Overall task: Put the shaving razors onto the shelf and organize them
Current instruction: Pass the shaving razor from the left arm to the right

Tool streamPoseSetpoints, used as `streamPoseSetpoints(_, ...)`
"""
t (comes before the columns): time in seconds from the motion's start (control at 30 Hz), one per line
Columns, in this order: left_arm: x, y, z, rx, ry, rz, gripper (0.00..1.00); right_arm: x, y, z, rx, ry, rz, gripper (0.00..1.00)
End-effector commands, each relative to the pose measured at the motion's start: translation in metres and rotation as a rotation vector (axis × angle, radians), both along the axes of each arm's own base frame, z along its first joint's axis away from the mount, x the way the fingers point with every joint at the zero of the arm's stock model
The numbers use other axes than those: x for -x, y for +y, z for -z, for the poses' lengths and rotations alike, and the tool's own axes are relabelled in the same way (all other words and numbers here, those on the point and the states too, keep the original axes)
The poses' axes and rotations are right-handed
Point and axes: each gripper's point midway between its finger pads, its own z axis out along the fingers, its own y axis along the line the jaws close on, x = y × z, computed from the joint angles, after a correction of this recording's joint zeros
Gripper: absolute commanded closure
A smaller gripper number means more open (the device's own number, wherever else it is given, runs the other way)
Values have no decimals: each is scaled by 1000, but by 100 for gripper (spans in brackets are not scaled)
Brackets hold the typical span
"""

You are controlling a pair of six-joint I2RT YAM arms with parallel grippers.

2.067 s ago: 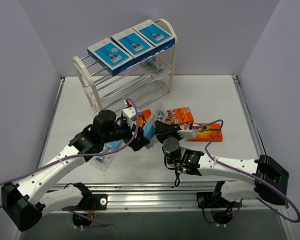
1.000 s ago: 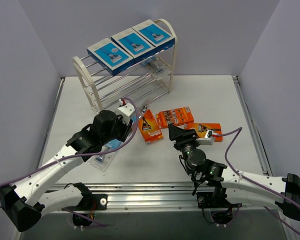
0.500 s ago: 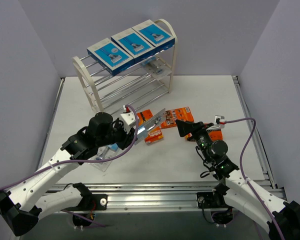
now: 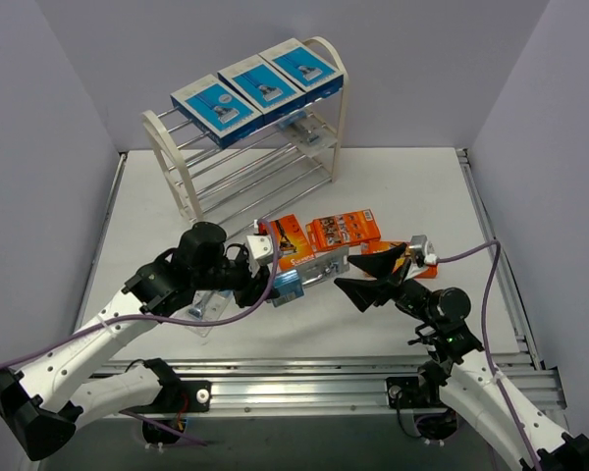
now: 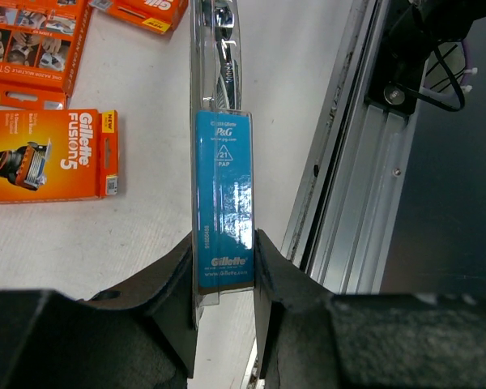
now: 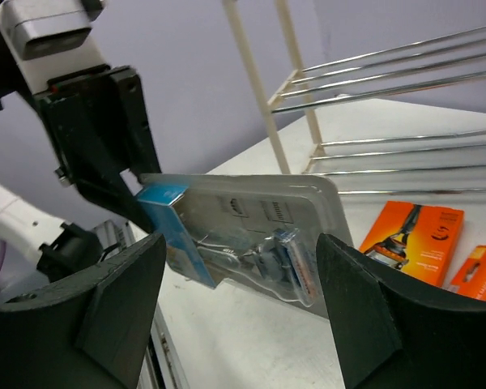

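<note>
My left gripper (image 4: 273, 283) (image 5: 224, 271) is shut on the blue-card end of a clear blister pack of shaving razors (image 4: 312, 271) (image 5: 221, 154) and holds it above the table. My right gripper (image 4: 349, 269) (image 6: 241, 247) is open and faces the pack's (image 6: 251, 235) free end, one finger on either side, not touching it. The shelf (image 4: 172, 162) (image 6: 259, 89) carries three blue boxes (image 4: 263, 83) on its top tier. Another clear pack (image 4: 310, 134) lies on the tier below. Three orange packs (image 4: 289, 235) (image 5: 44, 154) lie on the table. A further clear pack (image 4: 202, 310) lies under my left arm.
The orange packs (image 4: 344, 229) (image 4: 417, 260) lie between the shelf and my right gripper. The aluminium rail (image 4: 304, 371) (image 5: 364, 186) runs along the table's near edge. Grey walls close in both sides.
My left gripper has brought the clear pack toward the table's near edge. My right arm has swung up and to the right and its open fingers now flank the pack's free end.
</note>
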Motion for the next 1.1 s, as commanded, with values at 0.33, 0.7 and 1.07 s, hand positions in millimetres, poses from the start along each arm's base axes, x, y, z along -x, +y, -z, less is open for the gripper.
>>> streamPoseSetpoints(0.33, 42, 15, -58, 154, -179, 144, 98, 21, 12, -14, 53, -106, -145, 37)
streamPoseSetpoints(0.7, 63, 19, -63, 187, -182, 228, 98, 36, 6, -34, -7, -212, -157, 37)
streamPoseSetpoints(1.07, 64, 18, -62, 185, -181, 232, 98, 72, 19, -40, -101, -253, -412, 40)
